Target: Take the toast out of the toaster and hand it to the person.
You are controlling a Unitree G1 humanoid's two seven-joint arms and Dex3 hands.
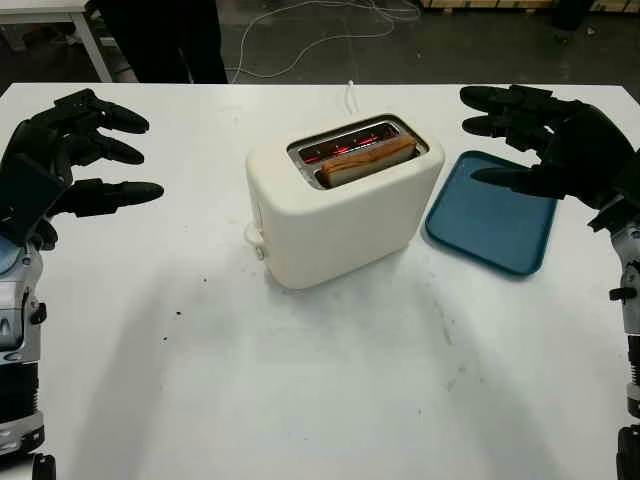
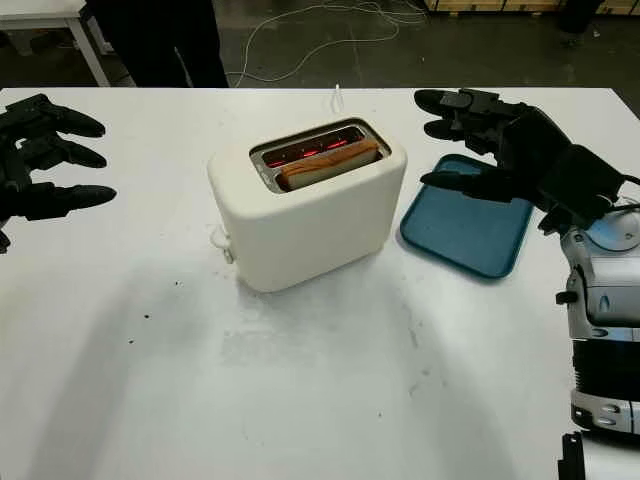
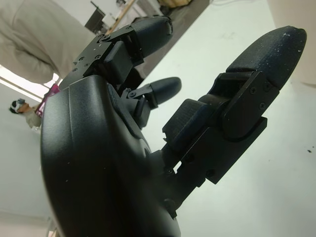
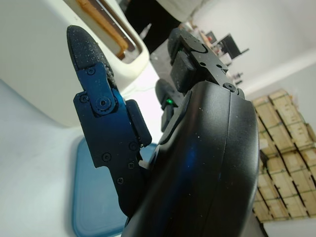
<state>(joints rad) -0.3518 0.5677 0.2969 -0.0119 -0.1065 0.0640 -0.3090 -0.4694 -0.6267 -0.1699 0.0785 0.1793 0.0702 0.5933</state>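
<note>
A cream toaster [image 1: 345, 215] stands in the middle of the white table [image 1: 300, 390], its slots glowing red. One slice of toast [image 1: 366, 160] sticks up from the nearer slot. My left hand [image 1: 75, 150] hovers open well to the left of the toaster. My right hand [image 1: 535, 140] hangs open to the right of it, above the far end of a blue tray [image 1: 492, 212]. A person in dark clothes [image 1: 165, 40] stands beyond the table's far edge at the left. The toaster [image 4: 59, 59] and the toast [image 4: 101, 22] also appear past my right fingers in the right wrist view.
The blue tray lies flat just right of the toaster, with nothing on it. A white cord [image 1: 352, 92] runs from the toaster off the far edge. Another white table [image 1: 60, 20] stands at the back left. Small dark crumbs [image 1: 178, 313] dot the near table.
</note>
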